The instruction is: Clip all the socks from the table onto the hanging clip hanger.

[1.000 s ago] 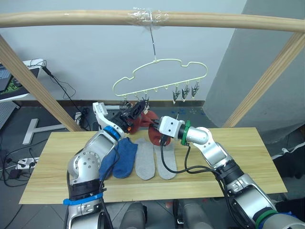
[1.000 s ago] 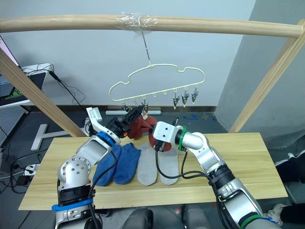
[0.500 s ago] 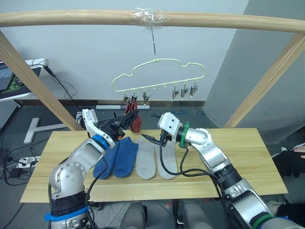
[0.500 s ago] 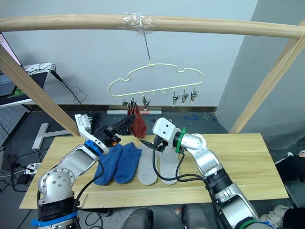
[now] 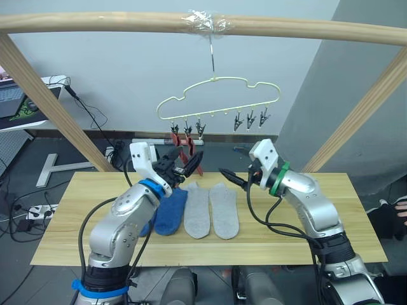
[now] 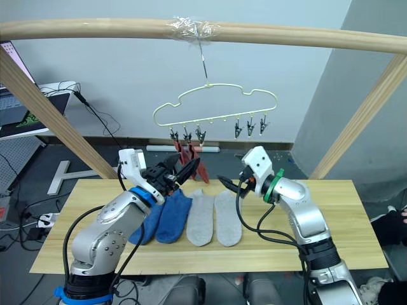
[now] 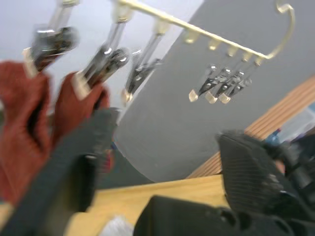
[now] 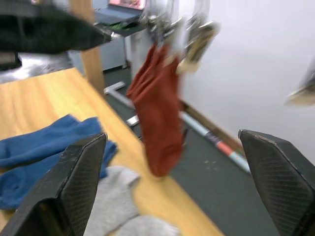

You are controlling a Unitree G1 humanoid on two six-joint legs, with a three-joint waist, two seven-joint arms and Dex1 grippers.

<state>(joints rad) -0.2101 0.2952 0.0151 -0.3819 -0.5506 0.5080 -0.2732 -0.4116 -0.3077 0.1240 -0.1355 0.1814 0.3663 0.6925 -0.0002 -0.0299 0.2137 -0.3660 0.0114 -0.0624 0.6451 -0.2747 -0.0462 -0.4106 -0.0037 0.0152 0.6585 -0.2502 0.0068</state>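
Two rust red socks hang from the leftmost clips of the pale yellow clip hanger. My left gripper stands open just below and in front of them, holding nothing. My right gripper is open too, off to the right of the red socks and clear of them. Two blue socks and two light grey socks lie side by side on the wooden table. The hanger's third clip and the three right clips are empty.
The hanger hooks onto a thick wooden bar held up by slanted wooden posts at both sides. Cables and a power strip lie on the floor beyond the table's left end.
My right gripper opened, let go of the second red sock and drew back to the right. That sock now hangs from its clip. My left gripper stayed up near the clips.
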